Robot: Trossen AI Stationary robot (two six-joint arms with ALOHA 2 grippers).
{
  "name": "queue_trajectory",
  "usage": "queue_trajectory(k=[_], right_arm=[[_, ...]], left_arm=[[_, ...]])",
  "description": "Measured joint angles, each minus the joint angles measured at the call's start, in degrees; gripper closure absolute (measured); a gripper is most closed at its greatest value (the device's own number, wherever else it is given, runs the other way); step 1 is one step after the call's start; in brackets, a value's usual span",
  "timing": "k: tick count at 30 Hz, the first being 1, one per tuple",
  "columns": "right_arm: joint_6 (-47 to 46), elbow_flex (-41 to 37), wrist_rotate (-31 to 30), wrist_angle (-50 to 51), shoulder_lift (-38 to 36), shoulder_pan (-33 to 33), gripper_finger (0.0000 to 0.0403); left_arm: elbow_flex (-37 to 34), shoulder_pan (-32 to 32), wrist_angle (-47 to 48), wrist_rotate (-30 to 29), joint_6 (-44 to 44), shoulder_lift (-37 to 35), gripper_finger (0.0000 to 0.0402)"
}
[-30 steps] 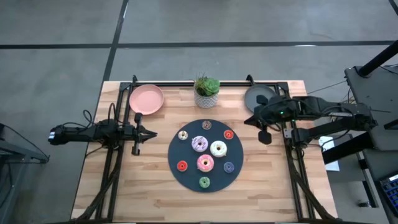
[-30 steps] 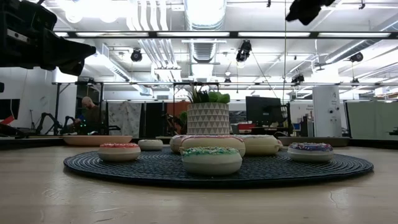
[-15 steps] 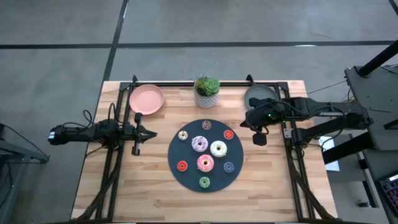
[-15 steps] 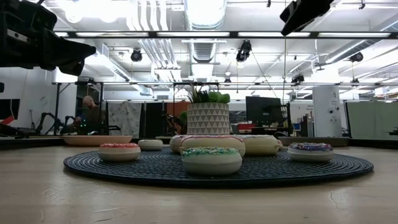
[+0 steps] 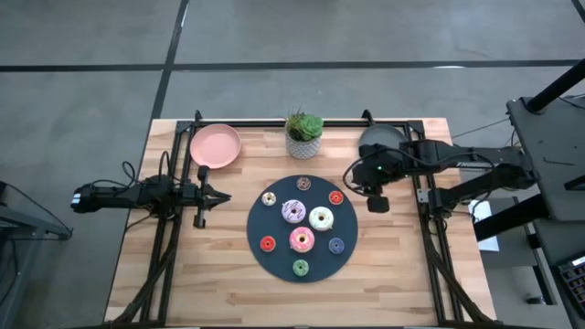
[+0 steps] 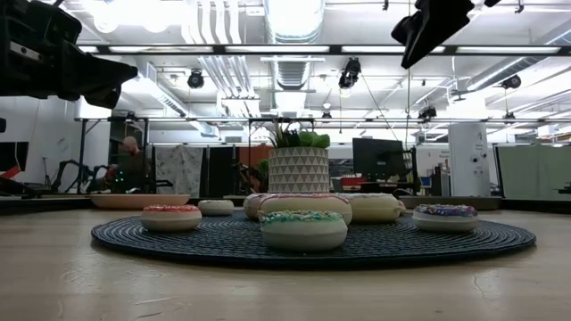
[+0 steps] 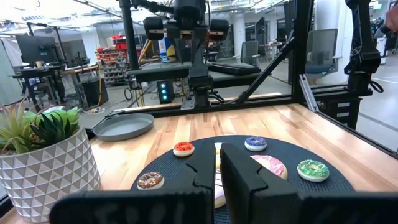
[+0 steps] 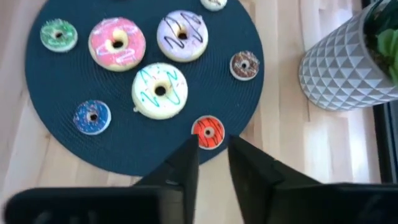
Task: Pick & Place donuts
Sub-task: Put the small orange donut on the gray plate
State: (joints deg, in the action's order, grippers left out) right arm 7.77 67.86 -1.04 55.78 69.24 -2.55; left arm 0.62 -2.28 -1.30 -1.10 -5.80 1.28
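High view: the donuts (image 5: pixel 302 223) lie scattered on the dark round mat (image 5: pixel 274 222) at the middle of the desk (image 5: pixel 228 283); the right gripper (image 5: pixel 377 203) hangs just right of the mat, near the red donut (image 5: pixel 335 197), jaws slightly apart and empty; the left gripper (image 5: pixel 219 197) waits well left of the mat, near the pink plate (image 5: pixel 216 145), jaws almost together, holding nothing.
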Motion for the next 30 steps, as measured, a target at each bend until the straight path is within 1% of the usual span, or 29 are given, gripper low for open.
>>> queue_trajectory(k=[9,16,23,30], right_arm=[[2.86,2.18,-0.02,0.84,4.42,-0.29,0.0195],[5.78,4.3,-0.06,1.04,9.25,-1.22,0.0131],[11.72,6.35,-0.24,1.06,13.09,-1.38,0.0095],[13.58,6.56,-0.5,0.99,15.26,-1.66,0.0085]], left_arm=[[0.0,0.0,0.0,0.0,0.01,0.0,0.0402],[0.0,0.04,0.0,0.0,0.0,0.0,0.0402],[0.0,0.04,0.02,0.0,0.02,0.0,0.0402],[0.0,0.02,0.02,-0.01,0.02,0.0,0.0402]])
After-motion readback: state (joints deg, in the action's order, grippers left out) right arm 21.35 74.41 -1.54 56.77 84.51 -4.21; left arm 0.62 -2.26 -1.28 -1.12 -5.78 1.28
